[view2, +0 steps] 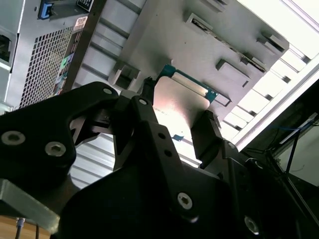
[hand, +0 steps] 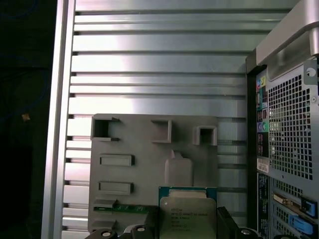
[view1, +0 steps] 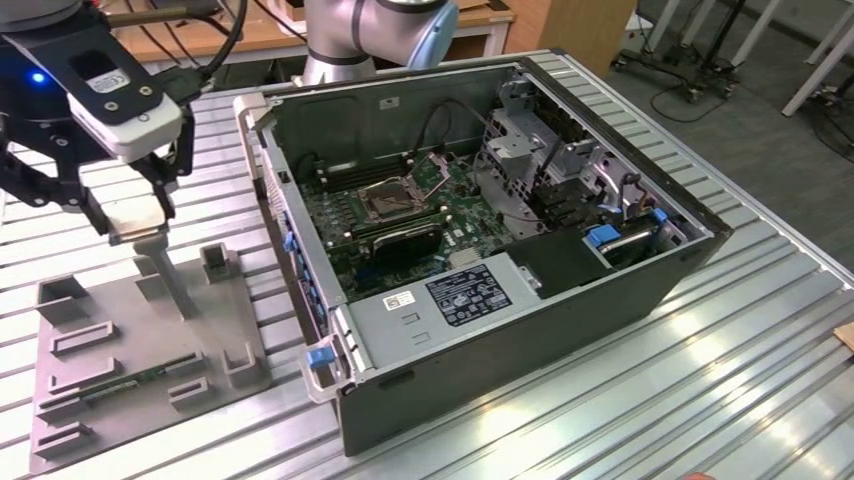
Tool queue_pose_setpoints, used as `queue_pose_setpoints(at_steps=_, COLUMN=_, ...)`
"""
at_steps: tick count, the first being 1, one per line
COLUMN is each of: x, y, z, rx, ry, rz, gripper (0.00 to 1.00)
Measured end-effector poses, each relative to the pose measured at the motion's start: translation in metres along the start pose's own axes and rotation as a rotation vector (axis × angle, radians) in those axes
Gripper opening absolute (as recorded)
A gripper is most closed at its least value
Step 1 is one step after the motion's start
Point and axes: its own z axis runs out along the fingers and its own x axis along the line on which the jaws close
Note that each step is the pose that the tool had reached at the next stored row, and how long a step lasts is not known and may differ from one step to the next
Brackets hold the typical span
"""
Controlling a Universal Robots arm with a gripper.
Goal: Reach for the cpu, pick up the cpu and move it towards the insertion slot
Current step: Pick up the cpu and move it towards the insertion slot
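Gripper [view1: 134, 232] clenched on the cpu [view1: 135, 216], held above the grey holder tray [view1: 107, 345] at the exterior view's left, clear of its surface. In the second wrist view, chip [view2: 180, 102] pinched between two black fingers [view2: 210, 130], pale metal face catching light, green edge showing. In the first wrist view, same chip [hand: 188, 215] over the tray [hand: 144, 149], green memory stick [hand: 124, 208] lying in a tray recess just beside. Insertion slot [view1: 395, 199] well apart, inside the open computer case [view1: 534, 330], on the green board. All resting on a ribbed metal table [view1: 747, 330].
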Motion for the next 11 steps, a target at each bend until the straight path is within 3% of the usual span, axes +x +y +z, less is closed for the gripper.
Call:
queue_pose_setpoints(at_steps=5, x=-0.0074, y=-0.0001, z=0.0001, rx=-0.0008, ry=0.0, rz=0.0, gripper=0.54)
queue_pose_setpoints(at_steps=11, x=-0.0085, y=-0.0002, z=0.0002, rx=-0.0008, ry=0.0, rz=0.0, gripper=0.54)
